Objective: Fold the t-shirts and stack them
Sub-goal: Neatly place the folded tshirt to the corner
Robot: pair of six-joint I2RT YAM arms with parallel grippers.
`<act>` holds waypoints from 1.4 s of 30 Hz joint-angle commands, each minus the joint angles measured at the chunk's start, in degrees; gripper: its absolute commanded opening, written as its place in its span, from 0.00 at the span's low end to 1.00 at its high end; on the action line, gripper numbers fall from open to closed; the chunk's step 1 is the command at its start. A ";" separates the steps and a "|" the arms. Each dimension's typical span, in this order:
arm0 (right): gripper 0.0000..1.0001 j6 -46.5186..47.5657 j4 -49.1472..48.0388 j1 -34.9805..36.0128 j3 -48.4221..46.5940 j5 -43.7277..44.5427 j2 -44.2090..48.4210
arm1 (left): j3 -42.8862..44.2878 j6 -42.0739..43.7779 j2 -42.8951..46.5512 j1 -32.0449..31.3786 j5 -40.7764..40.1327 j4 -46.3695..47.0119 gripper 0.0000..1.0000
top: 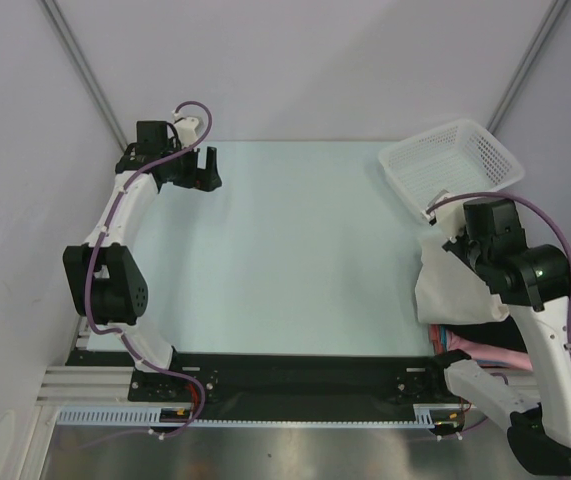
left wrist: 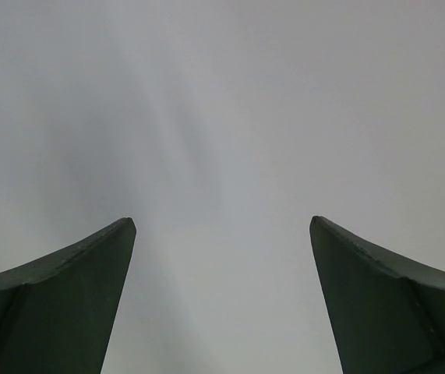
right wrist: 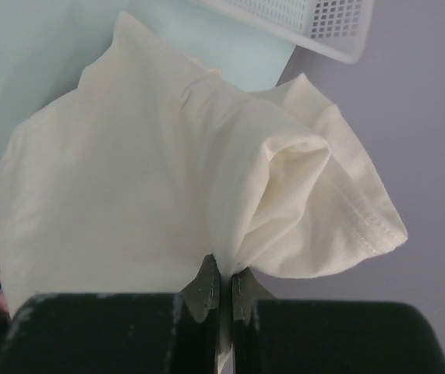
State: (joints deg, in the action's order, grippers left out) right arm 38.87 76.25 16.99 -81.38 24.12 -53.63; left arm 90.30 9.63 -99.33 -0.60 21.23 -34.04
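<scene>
The white t-shirt hangs bunched from my right gripper, whose jaws are shut on a fold of the cloth beside a hemmed sleeve. In the top view the white t-shirt dangles at the table's right edge, below the right wrist. Under it lie a pink t-shirt and a dark strip that looks like the black t-shirt, both mostly hidden. My left gripper is raised at the far left corner. In its wrist view the left gripper is open, facing a blank grey wall.
A white plastic mesh basket stands at the far right corner, close to the right wrist; the basket also shows above the shirt. The pale green table stretches between the arms. Grey walls enclose the back and sides.
</scene>
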 commanded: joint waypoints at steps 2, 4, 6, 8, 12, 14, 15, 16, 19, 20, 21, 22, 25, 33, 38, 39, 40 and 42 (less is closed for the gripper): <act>0.00 9.55 10.76 -1.61 0.08 1.54 2.12 | 0.14 1.18 3.79 0.34 0.65 -0.32 1.00; 0.00 10.17 10.68 -2.23 1.22 2.60 2.56 | 0.05 1.18 3.97 0.34 0.74 -0.32 1.00; 0.00 11.22 10.50 -3.28 4.82 4.17 2.47 | -0.04 1.18 4.14 0.34 0.74 -0.41 1.00; 0.00 13.93 8.58 -5.90 10.94 6.45 3.87 | -0.39 1.18 4.32 0.34 0.91 -0.24 1.00; 0.00 29.28 -5.03 -14.17 20.99 10.68 7.21 | -1.62 0.83 4.49 0.34 1.88 0.47 1.00; 0.00 33.44 -10.57 -16.54 24.15 9.64 8.88 | -1.97 0.74 4.49 0.34 2.41 0.91 1.00; 0.00 36.77 -14.86 -19.60 26.69 7.72 9.24 | -2.15 0.66 4.58 0.34 2.76 0.91 1.00; 0.00 37.76 -16.64 -20.33 27.93 7.18 9.42 | -2.15 0.66 4.50 0.34 2.85 0.99 1.00; 0.00 41.96 -23.24 -24.19 30.49 4.28 10.47 | -2.41 0.92 4.67 0.34 2.94 1.00 1.00; 0.00 42.94 -24.47 -24.90 30.76 4.01 10.56 | -2.41 1.01 4.76 0.34 2.94 1.08 1.00; 0.00 43.91 -26.31 -26.12 31.02 4.01 10.04 | -2.32 1.18 4.76 0.34 2.94 1.00 1.00; 0.00 45.40 -26.85 -26.48 30.94 4.01 9.60 | -2.32 1.18 4.67 0.34 2.85 1.08 1.00; 0.00 47.25 -28.78 -27.71 31.20 3.92 7.40 | -2.15 1.01 4.50 0.34 3.28 1.35 1.00; 0.00 53.06 -38.02 -33.34 33.39 0.76 3.80 | -3.02 0.92 4.14 2.18 4.52 1.88 1.00; 0.00 55.08 -44.94 -36.50 38.04 -0.65 2.83 | -3.55 0.74 4.32 3.24 5.48 2.14 1.00; 0.00 55.26 -45.65 -36.68 38.14 -0.65 2.56 | -3.64 0.74 4.32 3.32 5.83 2.05 1.00; 0.00 55.08 -45.40 -36.94 38.14 -1.35 1.87 | -3.73 0.74 4.32 3.59 5.92 2.05 1.00; 0.00 55.00 -45.40 -37.47 38.66 -2.06 1.33 | -3.82 0.74 4.32 3.76 6.19 2.31 1.00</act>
State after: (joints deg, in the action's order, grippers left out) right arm 91.66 36.53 -19.51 -42.76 22.76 -51.86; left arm 86.76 9.61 -97.71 2.46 24.84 -33.56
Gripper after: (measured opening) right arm 0.040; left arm 0.996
